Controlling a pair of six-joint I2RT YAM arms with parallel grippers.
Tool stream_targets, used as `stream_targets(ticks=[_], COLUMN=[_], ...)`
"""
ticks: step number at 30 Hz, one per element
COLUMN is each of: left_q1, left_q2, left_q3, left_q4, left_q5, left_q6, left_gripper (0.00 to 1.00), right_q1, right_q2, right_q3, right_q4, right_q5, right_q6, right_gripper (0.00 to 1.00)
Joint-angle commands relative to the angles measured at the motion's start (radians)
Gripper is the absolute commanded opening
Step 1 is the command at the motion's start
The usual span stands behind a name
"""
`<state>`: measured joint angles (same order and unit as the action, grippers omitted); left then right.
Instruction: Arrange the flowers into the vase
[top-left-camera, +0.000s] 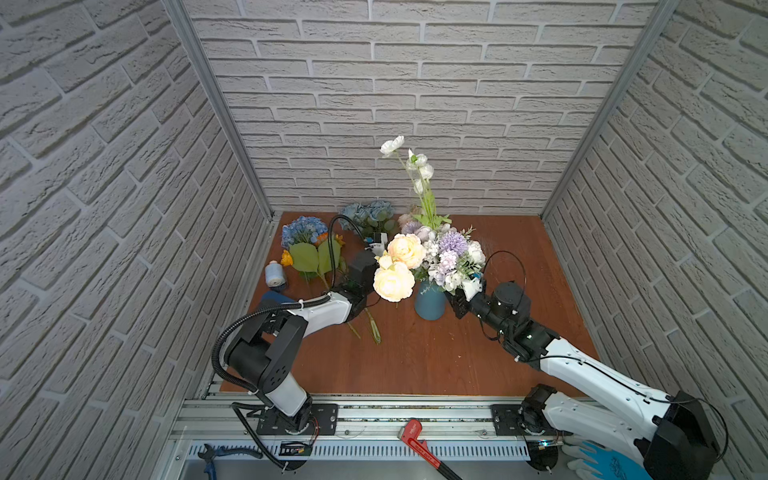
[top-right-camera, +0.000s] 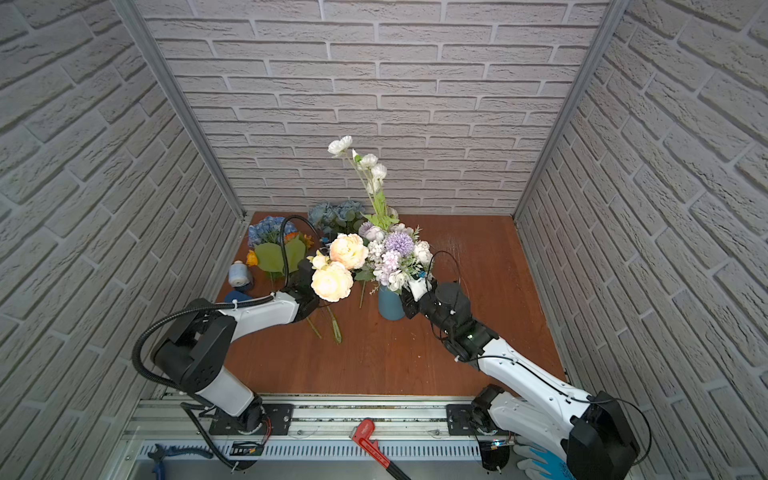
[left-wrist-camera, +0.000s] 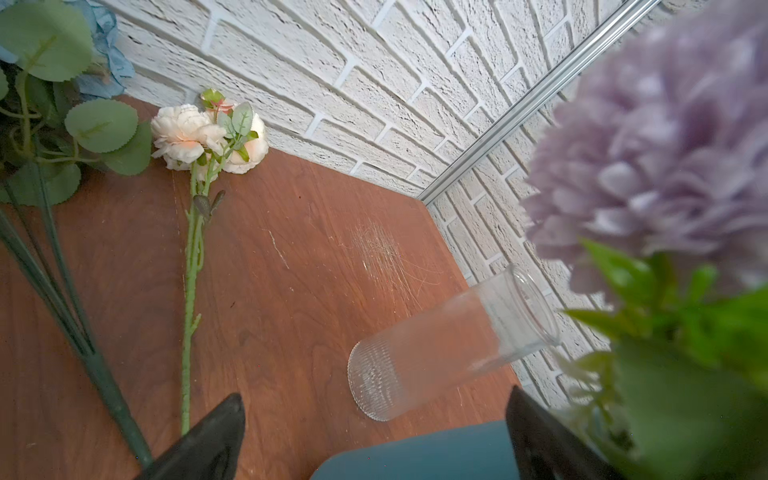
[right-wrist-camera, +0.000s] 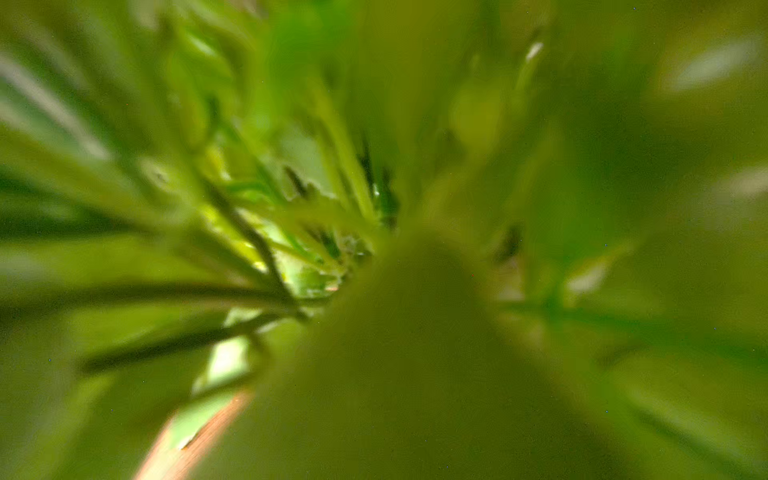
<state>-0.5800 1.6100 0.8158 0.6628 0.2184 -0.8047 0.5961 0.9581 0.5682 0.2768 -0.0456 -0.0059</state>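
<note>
Lilac and white flowers (top-left-camera: 451, 253) stand in the blue vase (top-left-camera: 430, 305); others lie on the table (top-left-camera: 415, 361). The clear glass (left-wrist-camera: 449, 345) stands empty. My left gripper (left-wrist-camera: 376, 395) is spread wide; for my right gripper (top-left-camera: 456, 306), beside the vase, I cannot tell.

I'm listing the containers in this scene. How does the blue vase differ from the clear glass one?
The blue vase is opaque, while the clear glass vase is see-through. The blue vase holds a bunch of flowers, but the clear glass vase is empty. The clear glass vase is ribbed around its lower part, and the blue vase looks smooth. Both are on the wooden table.
</note>
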Motion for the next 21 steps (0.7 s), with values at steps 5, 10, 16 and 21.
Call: stream_targets(ticks=[5, 10, 16, 21], left_q1=[-0.002, -0.001, -0.002, -0.001], left_q2=[-0.030, -0.027, -0.041, -0.051], left_q3=[-0.001, -0.001, -0.013, -0.024], left_q4=[0.040, 0.050, 0.047, 0.043], left_q5=[0.001, 0.004, -0.003, -0.010], left_q6=[0.018, 0.010, 0.011, 0.017], left_gripper=[0.97, 0.97, 0.97, 0.97], right_q1=[0.008, 0.007, 0.007, 0.008], right_q2=[-0.111, -0.072, 0.031, 0.059], right_q3=[0.050, 0.055, 0.058, 0.068], right_q4=[-0.056, 0.021, 0.177, 0.207], right_q5=[0.005, 0.000, -0.021, -0.027], right_q6=[0.013, -0.008, -0.005, 0.002], right_gripper=[0.41, 0.43, 0.40, 0.12])
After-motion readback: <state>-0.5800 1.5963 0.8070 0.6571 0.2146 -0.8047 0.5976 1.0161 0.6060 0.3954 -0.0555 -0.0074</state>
